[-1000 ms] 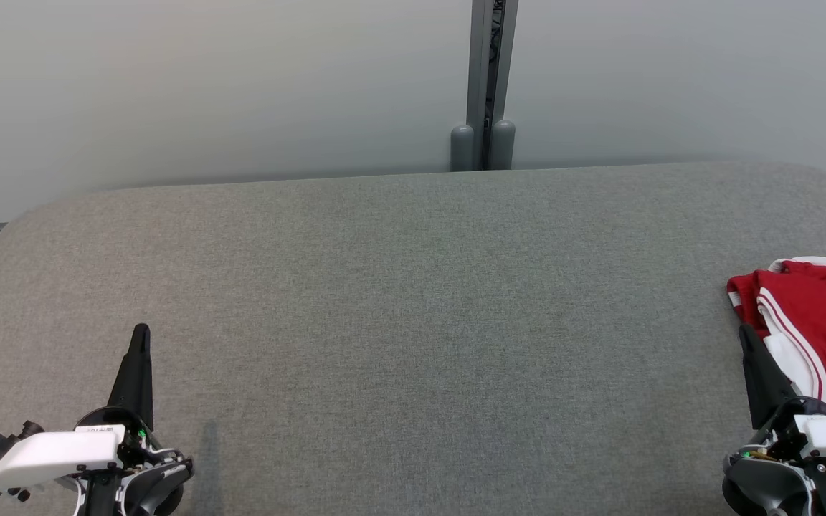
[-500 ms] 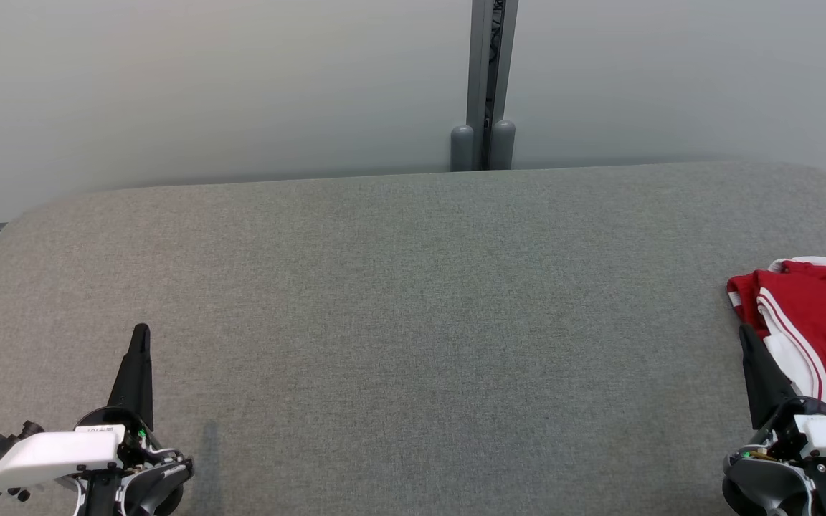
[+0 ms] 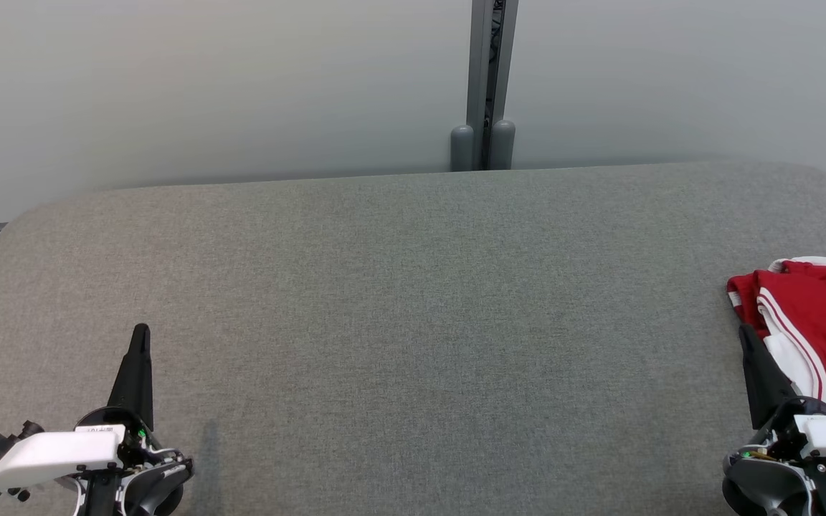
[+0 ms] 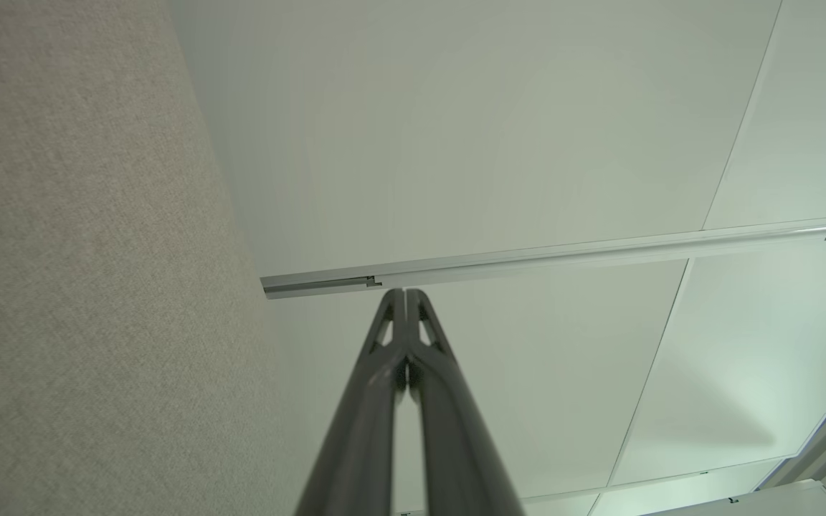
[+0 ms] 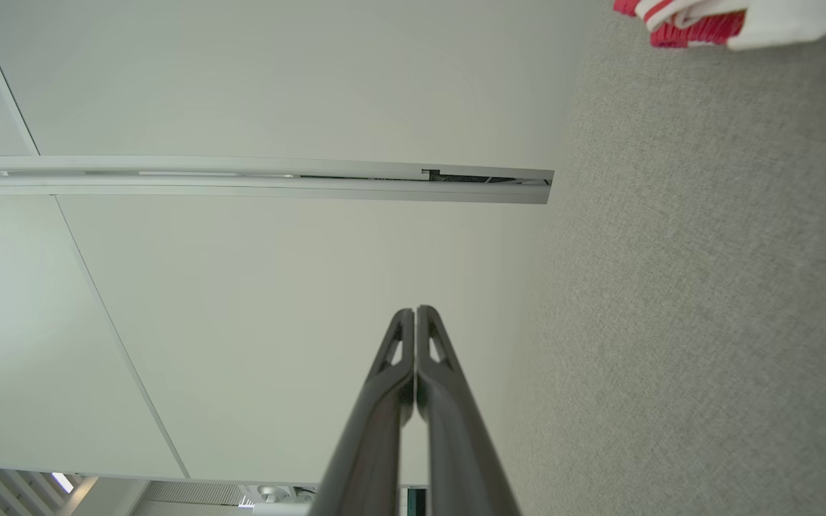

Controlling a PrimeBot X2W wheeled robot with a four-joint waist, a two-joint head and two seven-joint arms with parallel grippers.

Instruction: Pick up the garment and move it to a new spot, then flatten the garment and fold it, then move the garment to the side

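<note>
- The red-and-white garment (image 3: 818, 322) lies at the right edge of the table (image 3: 413, 322): maybe waiting, maybe already set aside.
- Both seem parked: left gripper (image 3: 140, 331) and right gripper (image 3: 744, 331), fingers pressed together, empty.

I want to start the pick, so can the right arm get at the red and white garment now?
Probably yes. The red and white garment lies on the grey fabric table right beside the right gripper, with nothing between them. The gripper is shut, so it must open first.
</note>
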